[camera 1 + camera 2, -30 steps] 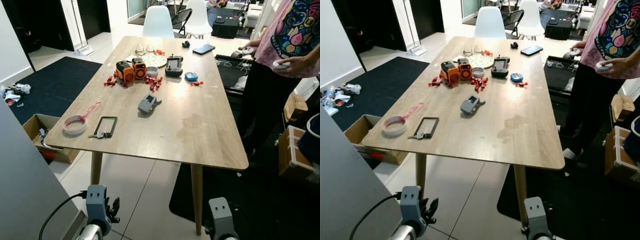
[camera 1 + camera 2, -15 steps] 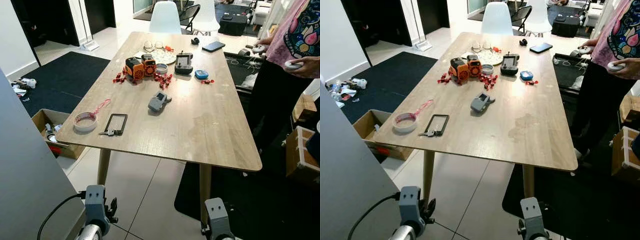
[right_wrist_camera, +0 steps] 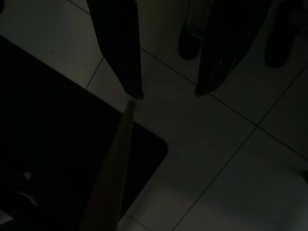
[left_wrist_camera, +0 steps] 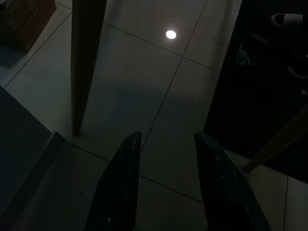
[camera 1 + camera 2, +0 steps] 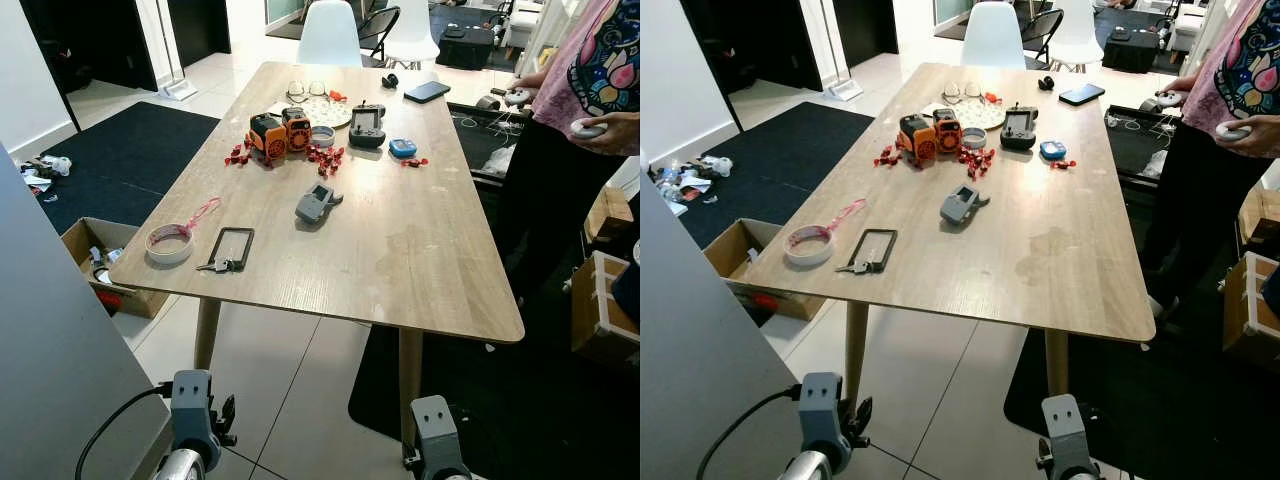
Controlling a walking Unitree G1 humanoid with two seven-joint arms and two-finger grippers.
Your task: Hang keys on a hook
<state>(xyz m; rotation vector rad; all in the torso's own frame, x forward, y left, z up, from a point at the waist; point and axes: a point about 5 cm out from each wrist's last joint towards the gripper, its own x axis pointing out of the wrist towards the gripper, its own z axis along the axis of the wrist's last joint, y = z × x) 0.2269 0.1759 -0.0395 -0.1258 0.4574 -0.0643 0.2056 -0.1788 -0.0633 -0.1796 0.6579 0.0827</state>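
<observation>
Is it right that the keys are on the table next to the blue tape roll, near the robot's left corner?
Not quite. The tape roll is white with a pink tail, not blue. The left eye view shows it. The rest holds: the keys lie on the table next to the roll, near the robot's left corner.

Home dining room used as a test space.
Wooden desk [image 5: 400, 260] mid-frame, white chairs [image 5: 331, 35] at top, tiled floor [image 5: 290, 400], rugs [image 5: 130, 160], boxes [image 5: 90, 250] at left.

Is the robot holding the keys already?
No, the keys lie on the table, and both grippers hang low and empty.
</observation>
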